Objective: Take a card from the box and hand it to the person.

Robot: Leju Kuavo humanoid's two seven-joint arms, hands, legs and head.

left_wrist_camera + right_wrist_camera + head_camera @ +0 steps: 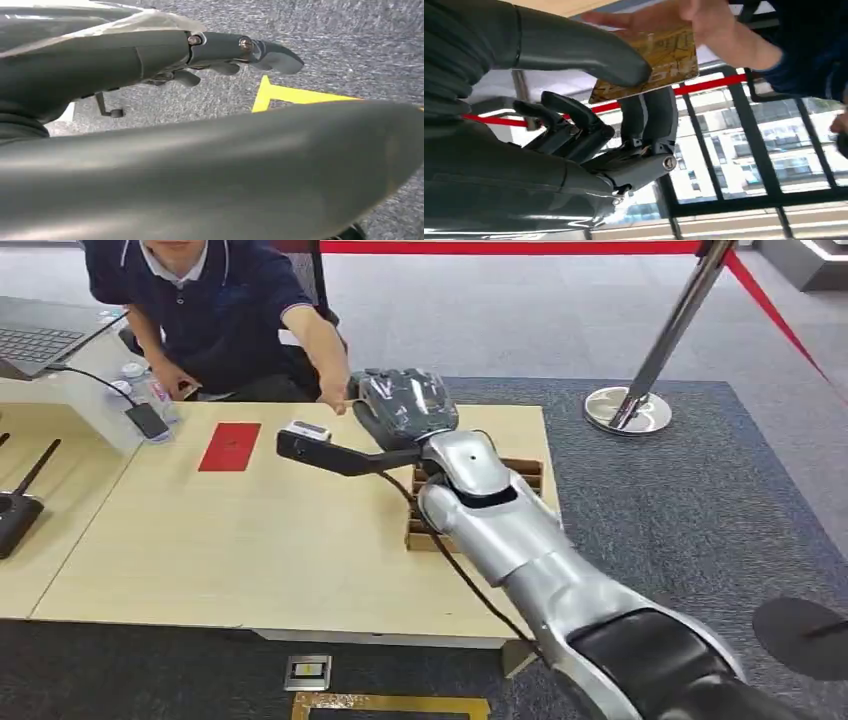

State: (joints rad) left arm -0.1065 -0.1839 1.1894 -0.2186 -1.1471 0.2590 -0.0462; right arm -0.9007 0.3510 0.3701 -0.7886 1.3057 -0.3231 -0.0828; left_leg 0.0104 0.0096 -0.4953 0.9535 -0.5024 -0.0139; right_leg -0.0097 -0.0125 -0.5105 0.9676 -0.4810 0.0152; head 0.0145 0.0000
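Right hand (pixel 624 100) pinches the card (pixel 659 60) between thumb and fingers while the person's hand (pixel 694 20) grips it; letting go late risks a tug, early a drop.

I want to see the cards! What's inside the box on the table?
The box is mostly covered by the robot's right arm. Only cardboard edges and dividers show; any cards inside are hidden.

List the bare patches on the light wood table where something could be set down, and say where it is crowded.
The widest bare patch spans the table between the red envelope and the near edge, left of the cardboard box. A smaller strip lies between the envelope and the phone. It is crowded at the far edge, where the right hand holds a card at the person's hand.
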